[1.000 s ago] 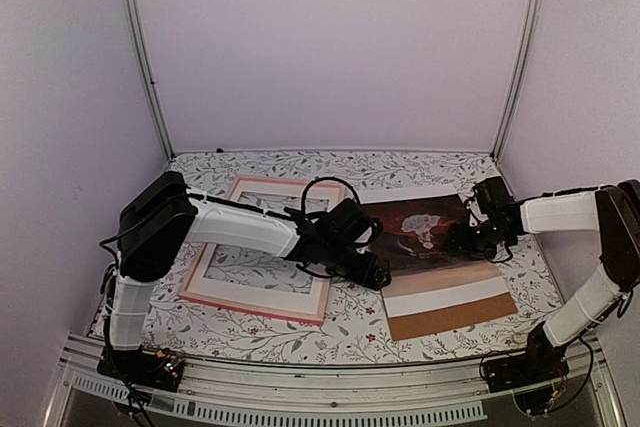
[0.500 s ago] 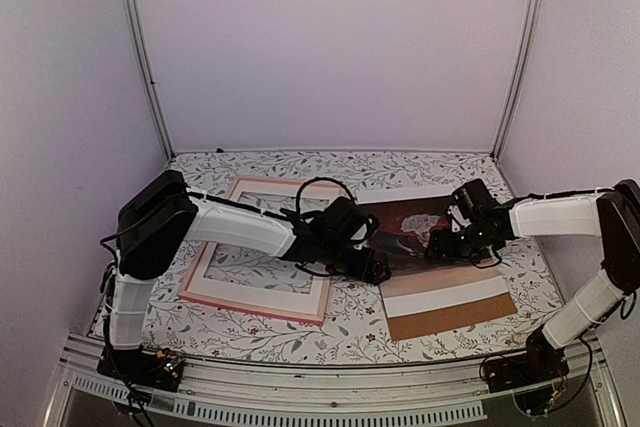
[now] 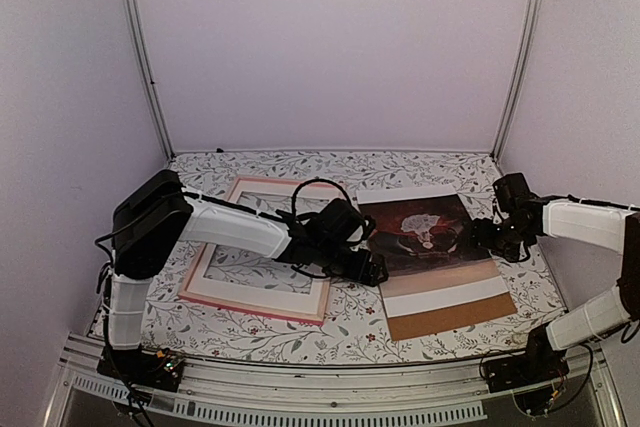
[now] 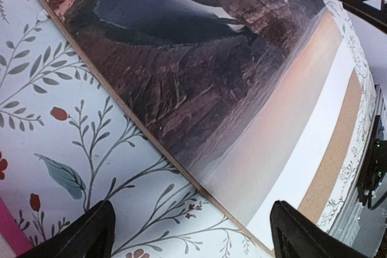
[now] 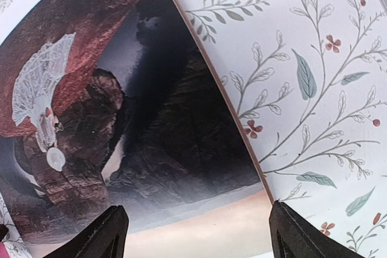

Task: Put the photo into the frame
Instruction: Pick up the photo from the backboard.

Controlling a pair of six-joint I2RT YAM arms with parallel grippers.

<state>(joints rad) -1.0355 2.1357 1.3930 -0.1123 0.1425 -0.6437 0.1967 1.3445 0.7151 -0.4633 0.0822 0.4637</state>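
Observation:
The photo (image 3: 425, 237), a dark reddish canyon print, lies flat right of centre on top of a white sheet and a brown board. The pink-bordered frame (image 3: 262, 311) lies on the left, with my left arm stretched across it. My left gripper (image 3: 375, 272) is open, low at the photo's left edge. In the left wrist view that gripper (image 4: 193, 237) straddles the edge of the photo (image 4: 199, 70) and holds nothing. My right gripper (image 3: 487, 237) is open at the photo's right edge. In the right wrist view it (image 5: 199, 234) spans that edge of the photo (image 5: 151, 119), also empty.
A white sheet (image 3: 440, 292) and a brown backing board (image 3: 450, 317) stick out from under the photo's near end. The floral tablecloth (image 3: 350, 337) covers the table. Metal posts (image 3: 520, 57) and lilac walls enclose the back and sides.
My right gripper reached in over the photo half a second ago and has since drawn back to its right edge. The left gripper has stayed at the left edge.

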